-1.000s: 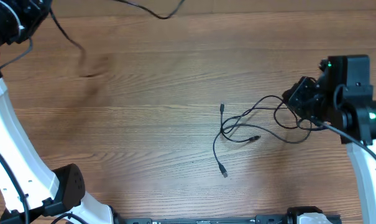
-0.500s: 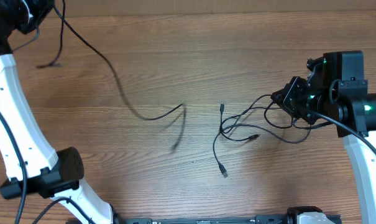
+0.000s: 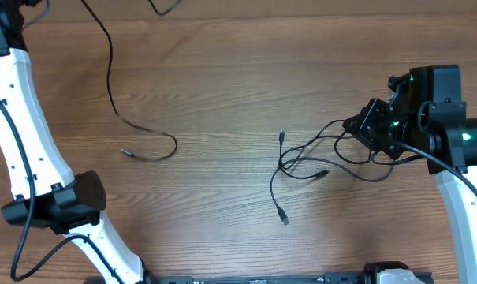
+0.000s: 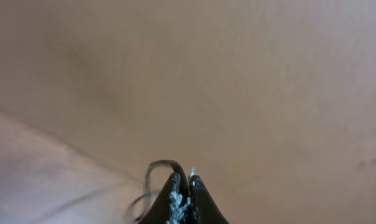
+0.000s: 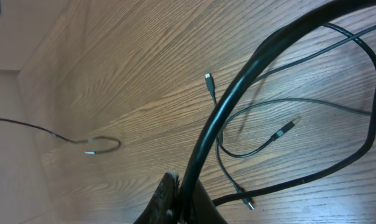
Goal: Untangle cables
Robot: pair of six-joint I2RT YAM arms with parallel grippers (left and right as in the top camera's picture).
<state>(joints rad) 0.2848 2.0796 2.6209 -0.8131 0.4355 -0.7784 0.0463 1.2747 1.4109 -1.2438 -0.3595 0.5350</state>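
Observation:
One thin black cable (image 3: pixel 110 75) hangs from the top left corner down to the table, and its plug end (image 3: pixel 126 152) lies on the wood. My left gripper (image 4: pixel 183 180) is shut on this cable high above the table; a loop of it (image 4: pixel 158 167) shows beside the fingers. The other cables (image 3: pixel 317 154) lie tangled at centre right, with plug ends (image 3: pixel 281 136) spread to the left. My right gripper (image 3: pixel 355 126) is shut on a strand of the tangle (image 5: pixel 237 93), which runs up from its fingers (image 5: pixel 169 193).
The left arm's white links (image 3: pixel 25 118) and black joint (image 3: pixel 80 205) stand along the left edge. The right arm's black wrist (image 3: pixel 435 110) is at the right edge. The wooden table (image 3: pixel 222 79) lies between the separated cable and the tangle.
The cable held by the left gripper has swung left; its free end moved from near the table's centre to the left part. The right gripper shifted slightly left, then held still.

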